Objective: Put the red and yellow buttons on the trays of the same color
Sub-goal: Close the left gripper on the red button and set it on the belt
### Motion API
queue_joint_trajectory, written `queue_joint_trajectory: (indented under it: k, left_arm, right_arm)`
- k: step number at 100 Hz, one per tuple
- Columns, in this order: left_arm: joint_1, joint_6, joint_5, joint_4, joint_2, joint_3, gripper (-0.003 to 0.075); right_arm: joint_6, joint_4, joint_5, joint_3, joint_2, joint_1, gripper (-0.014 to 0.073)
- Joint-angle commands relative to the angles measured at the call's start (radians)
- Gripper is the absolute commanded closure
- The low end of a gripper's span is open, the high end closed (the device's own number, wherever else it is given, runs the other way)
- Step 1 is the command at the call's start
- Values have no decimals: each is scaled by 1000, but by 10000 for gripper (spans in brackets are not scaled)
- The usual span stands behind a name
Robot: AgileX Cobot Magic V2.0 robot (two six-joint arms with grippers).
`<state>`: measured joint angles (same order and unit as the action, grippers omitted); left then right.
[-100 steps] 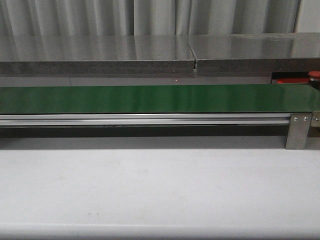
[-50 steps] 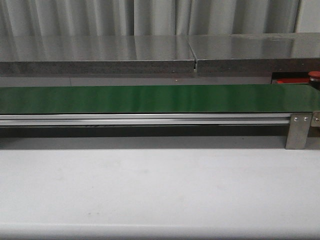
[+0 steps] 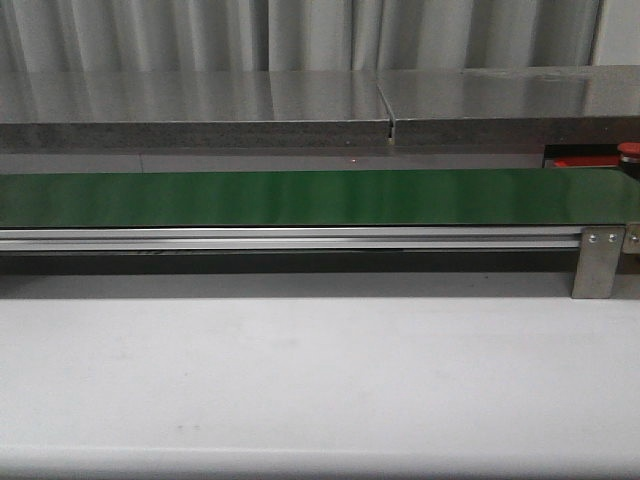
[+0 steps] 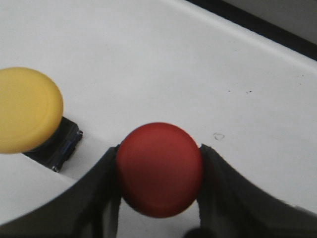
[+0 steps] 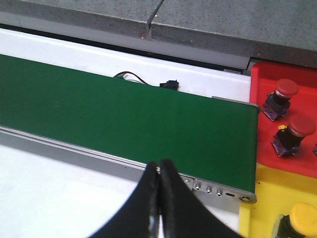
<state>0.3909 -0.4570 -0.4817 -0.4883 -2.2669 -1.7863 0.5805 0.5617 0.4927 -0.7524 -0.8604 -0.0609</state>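
Observation:
In the left wrist view my left gripper (image 4: 159,166) is shut on a red button (image 4: 159,168), its dark fingers pressing both sides of the round cap above a white surface. A yellow button (image 4: 27,109) with a dark base stands close beside it. In the right wrist view my right gripper (image 5: 158,171) is shut and holds nothing, hanging over the belt's near rail. Past the belt's end lie the red tray (image 5: 285,114) with three red buttons (image 5: 286,89) (image 5: 301,126) and the yellow tray (image 5: 267,198) with one yellow button (image 5: 303,215). The front view shows only a strip of red tray (image 3: 585,161) and one red cap (image 3: 630,150).
A long green conveyor belt (image 3: 300,197) runs across the front view on an aluminium rail with a grey bracket (image 3: 597,262) at its right end. Behind it is a grey stone ledge (image 3: 300,110). A black cable (image 5: 129,77) lies beyond the belt.

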Motion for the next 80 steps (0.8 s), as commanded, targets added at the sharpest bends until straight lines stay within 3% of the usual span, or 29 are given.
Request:
queue_joint_trajectory:
  k: [1,38,80]
  left_arm:
    - [4,10,19,-28,121,-30,739]
    - [-3,10,-99,-82,333,11,739]
    - [-92,-21,4,-82,564,367,739]
  right_arm:
    - [7,11,-59,-35,9,1,711]
    - [7,11,-59,-35,9,1,711]
    - [7,11,-59,-35,9,1,711]
